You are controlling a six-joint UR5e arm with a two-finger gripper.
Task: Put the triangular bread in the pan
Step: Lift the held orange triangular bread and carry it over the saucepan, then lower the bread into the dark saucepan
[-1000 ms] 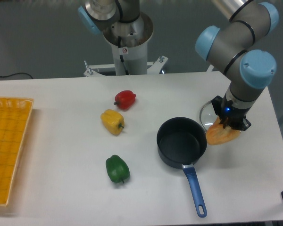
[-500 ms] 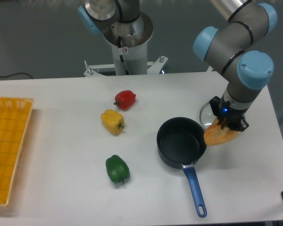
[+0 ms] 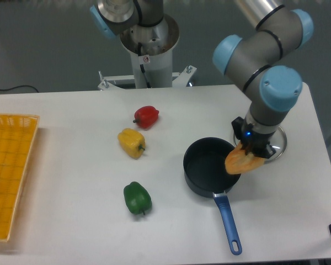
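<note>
The triangular bread (image 3: 241, 162), an orange-golden wedge, hangs in my gripper (image 3: 252, 149), which is shut on its upper edge. The bread is lifted off the table and overlaps the right rim of the pan (image 3: 208, 165). That pan is a round dark saucepan at centre right, and its blue handle (image 3: 228, 223) points toward the table's front edge. The pan's inside looks empty. My fingers are mostly hidden behind the wrist and the bread.
A round glass lid (image 3: 277, 141) lies on the table just right of the gripper. Left of the pan are a red pepper (image 3: 147, 116), a yellow pepper (image 3: 132, 142) and a green pepper (image 3: 137, 198). A yellow basket (image 3: 8, 171) sits at the left edge.
My arm has carried the bread left, from over the glass lid to the pan's right rim. The lid is now uncovered to the right.
</note>
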